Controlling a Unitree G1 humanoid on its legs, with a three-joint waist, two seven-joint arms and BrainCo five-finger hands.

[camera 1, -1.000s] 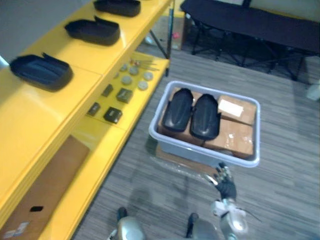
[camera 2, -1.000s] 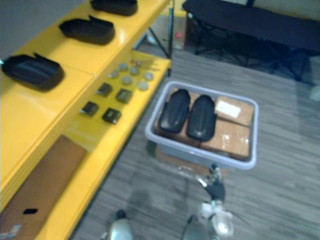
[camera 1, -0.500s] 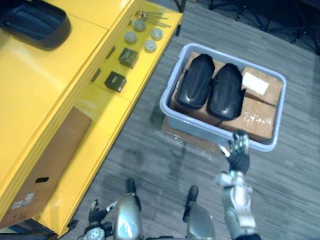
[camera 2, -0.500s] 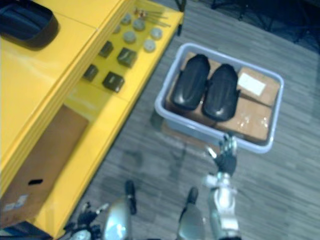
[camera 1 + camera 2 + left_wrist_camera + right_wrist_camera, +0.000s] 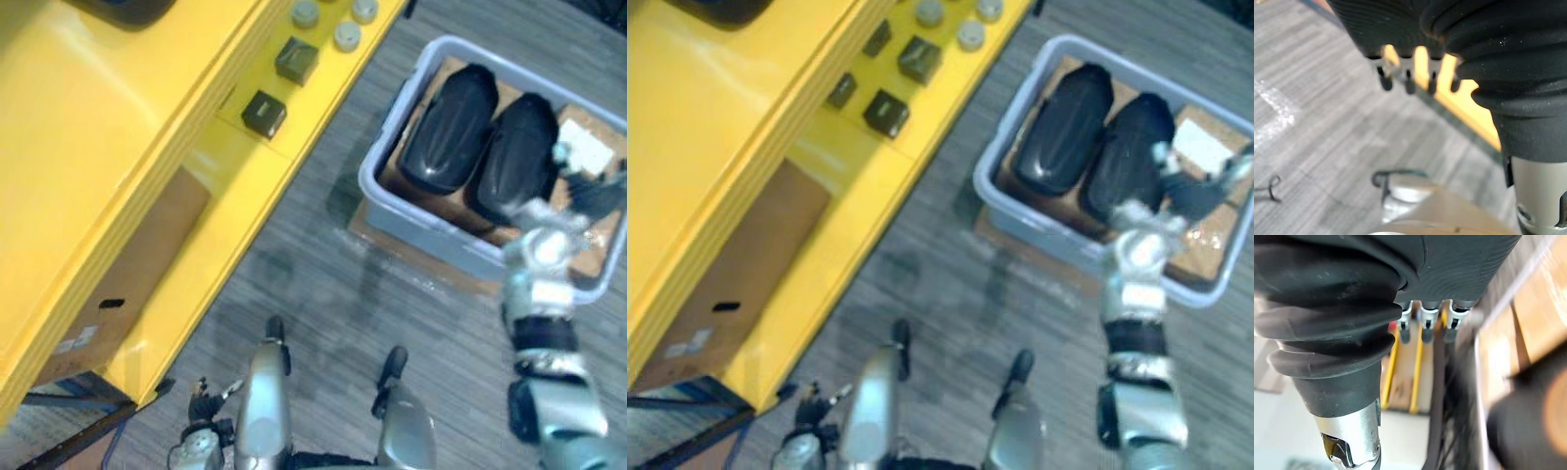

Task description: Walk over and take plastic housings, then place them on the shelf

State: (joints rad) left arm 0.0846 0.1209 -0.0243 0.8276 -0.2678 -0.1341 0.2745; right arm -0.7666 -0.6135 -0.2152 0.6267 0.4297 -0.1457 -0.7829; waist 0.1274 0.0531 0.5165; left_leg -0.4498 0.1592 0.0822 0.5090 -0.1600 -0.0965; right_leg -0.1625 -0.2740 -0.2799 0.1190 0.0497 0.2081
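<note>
1. The right hand (image 5: 1193,194) hangs over the far right part of the bin (image 5: 431,233). Its fingers are spread apart and it holds nothing. It sits above the outer edge of the right housing (image 5: 514,157) and the cardboard box (image 5: 1215,247) with the white label (image 5: 1202,147). I cannot tell whether any fingertip touches what lies below.
2. The right housing and the left housing (image 5: 446,127) lie side by side, close together. Both rest dome-up on the cardboard boxes inside the grey bin. The bin stands on the floor (image 5: 323,279) just beside the yellow shelf (image 5: 108,166).
3. The left hand (image 5: 1421,58) hangs low by the robot's side near the foot of the shelf. Its fingers are relaxed and empty.
4. As I judge it, the step in hand is the reach for the first pickup. The robot stands at the bin, and neither housing is gripped or lifted.
5. The next move probably calls for lowering the right hand onto the nearer, right housing. The fingers would then curl over one long edge with the thumb under the other. The shell looks smooth, rounded and wide, so a shallow pinch may slip.
6. Once gripped, the housing has to rise clear of the bin wall before it swings left toward the shelf.
7. The shelf's lower level carries small dark boxes (image 5: 264,113) and round discs (image 5: 346,36). The broad top surface looks like the better place to set the housing down.
</note>
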